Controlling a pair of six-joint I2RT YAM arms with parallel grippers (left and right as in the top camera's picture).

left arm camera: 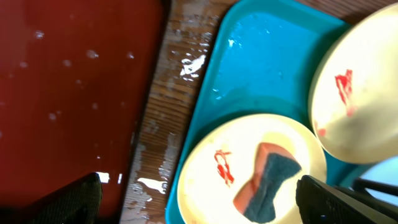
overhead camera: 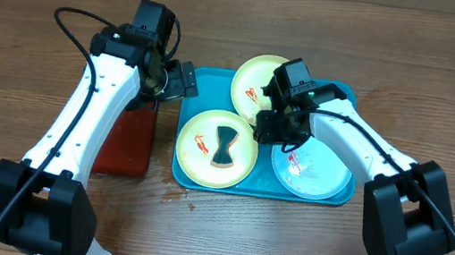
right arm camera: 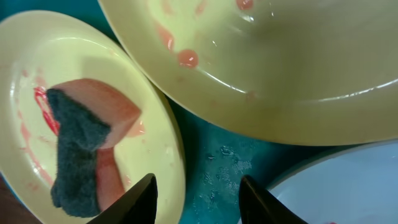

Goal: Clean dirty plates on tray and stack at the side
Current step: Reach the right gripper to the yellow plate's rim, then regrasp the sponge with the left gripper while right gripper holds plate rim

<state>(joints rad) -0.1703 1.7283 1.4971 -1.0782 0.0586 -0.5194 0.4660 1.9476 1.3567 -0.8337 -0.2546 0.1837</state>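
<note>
The wooden table (overhead camera: 400,63) carries the tray (overhead camera: 206,88), turquoise and wet, at its middle. A smaller red tray (overhead camera: 126,144) lies just beside the tray's left rim.

All three dirty plates sit inside the tray:
- One pale yellow plate (overhead camera: 196,155) fills its front left.
- A second yellow plate (overhead camera: 251,81) is at its back middle. In the right wrist view its edge crosses over the first plate's rim.
- A blue-white plate (overhead camera: 324,174) is at its front right.

The left gripper (overhead camera: 179,79) hangs over the tray's back left corner, fingers (left arm camera: 74,199) spread wide with nothing between them. The right gripper (right arm camera: 199,199) hovers low over the tray's centre, where the plates meet. Its jaws are apart and empty over bare tray floor.

An hourglass sponge (overhead camera: 224,145), orange with a dark scouring face, lies on the front-left plate. Red smears (overhead camera: 200,144) mark each plate.
</note>
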